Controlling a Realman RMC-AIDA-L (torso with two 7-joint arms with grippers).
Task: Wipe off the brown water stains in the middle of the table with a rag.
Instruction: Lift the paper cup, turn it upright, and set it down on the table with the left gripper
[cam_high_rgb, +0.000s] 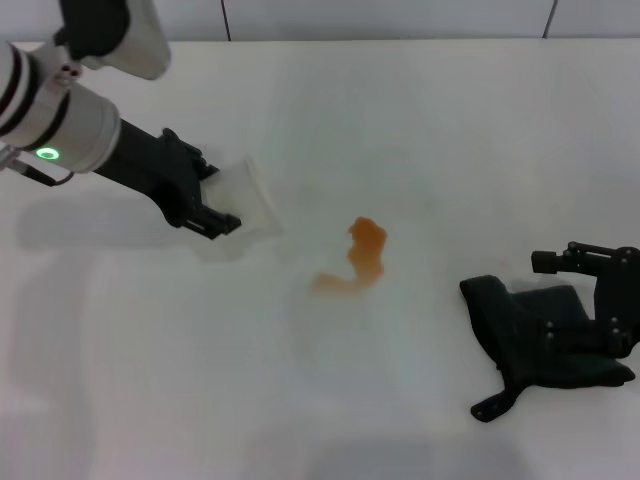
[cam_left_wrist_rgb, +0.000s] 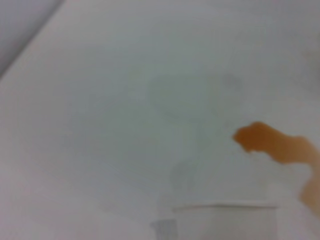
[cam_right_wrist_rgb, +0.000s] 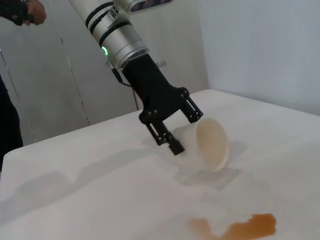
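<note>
- Head view: your left tool (cam_high_rgb: 222, 208) is clamped on a white translucent cup (cam_high_rgb: 245, 205) tipped on its side, at about 10 o'clock from the brown water stains (cam_high_rgb: 362, 255).
- Brown water stains: you see a hooked orange puddle with a paler tail, mid-bench, between cup and rag, touching neither.
- Bench (cam_high_rgb: 420, 120): plain white top.
- Rag (cam_high_rgb: 535, 345): black, crumpled, lying on the bench at about 4 o'clock from the stains, its loop tab toward the near edge.
- Right tool (cam_high_rgb: 610, 300): you find it low over the rag's far side; it is open.
- Right wrist view: the cup's mouth (cam_right_wrist_rgb: 212, 144) faces the stains (cam_right_wrist_rgb: 245, 226); the left tool's fingers (cam_right_wrist_rgb: 167, 137) pinch its wall.
</note>
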